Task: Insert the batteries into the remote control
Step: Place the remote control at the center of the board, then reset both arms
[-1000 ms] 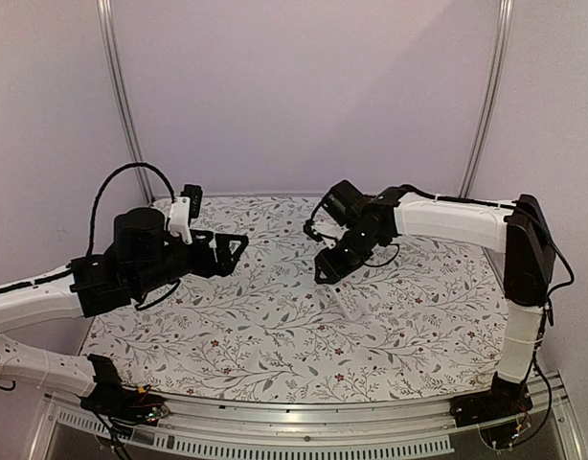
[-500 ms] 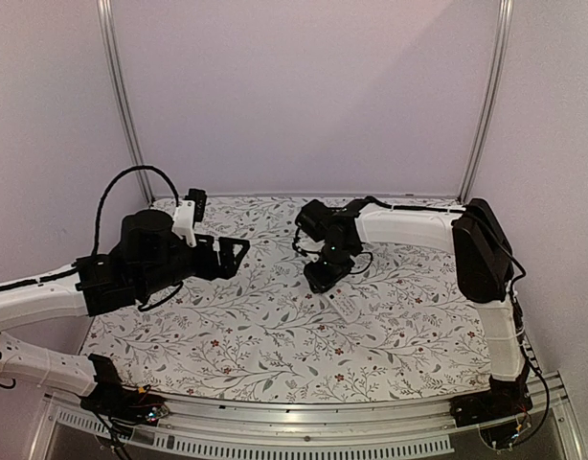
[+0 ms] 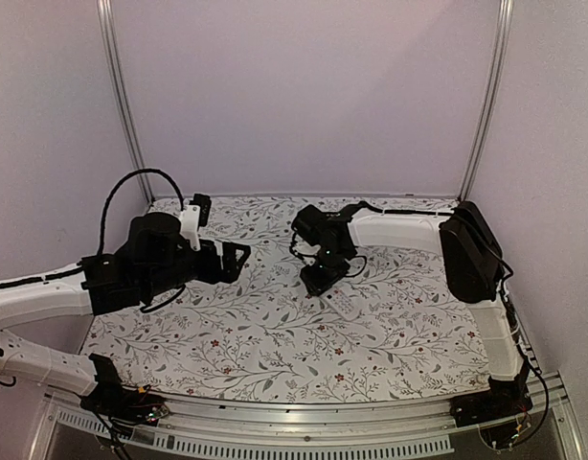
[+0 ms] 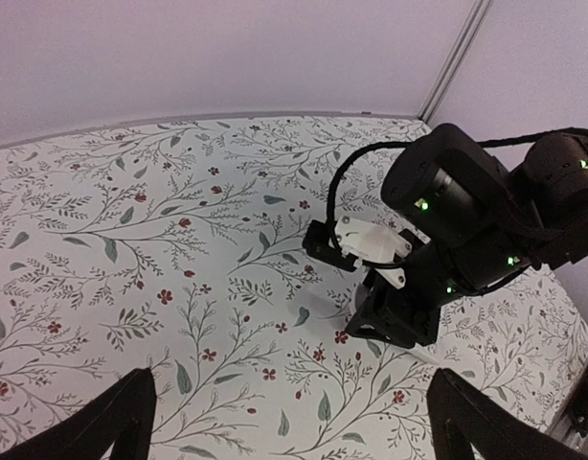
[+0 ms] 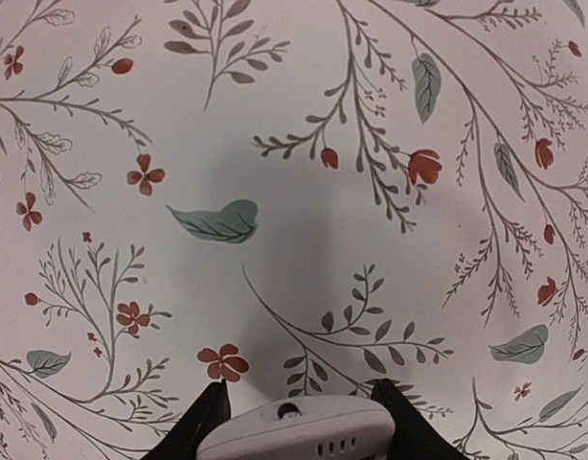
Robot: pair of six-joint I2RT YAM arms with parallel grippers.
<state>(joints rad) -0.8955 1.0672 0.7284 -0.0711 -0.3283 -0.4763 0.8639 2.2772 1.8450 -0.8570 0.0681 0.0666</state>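
The white remote control (image 3: 343, 307) lies on the flowered tablecloth right of centre. My right gripper (image 3: 323, 280) is down at its far-left end. In the right wrist view the remote's rounded end (image 5: 299, 433) sits between my two black fingers (image 5: 206, 422), which touch both of its sides, so the right gripper (image 5: 299, 407) is shut on it. My left gripper (image 3: 238, 257) hovers left of centre, open and empty. Its fingers (image 4: 122, 422) stand wide apart and face the right gripper (image 4: 399, 321). The batteries are not in view.
The flowered tablecloth (image 3: 237, 326) covers the whole table. Pale walls with metal posts (image 3: 122, 105) close in the back and sides. The right arm's white forearm (image 3: 399, 228) reaches across the far right of the cloth.
My right gripper has swung left and lowered the remote to the cloth. My left gripper has come down slightly and stays open.
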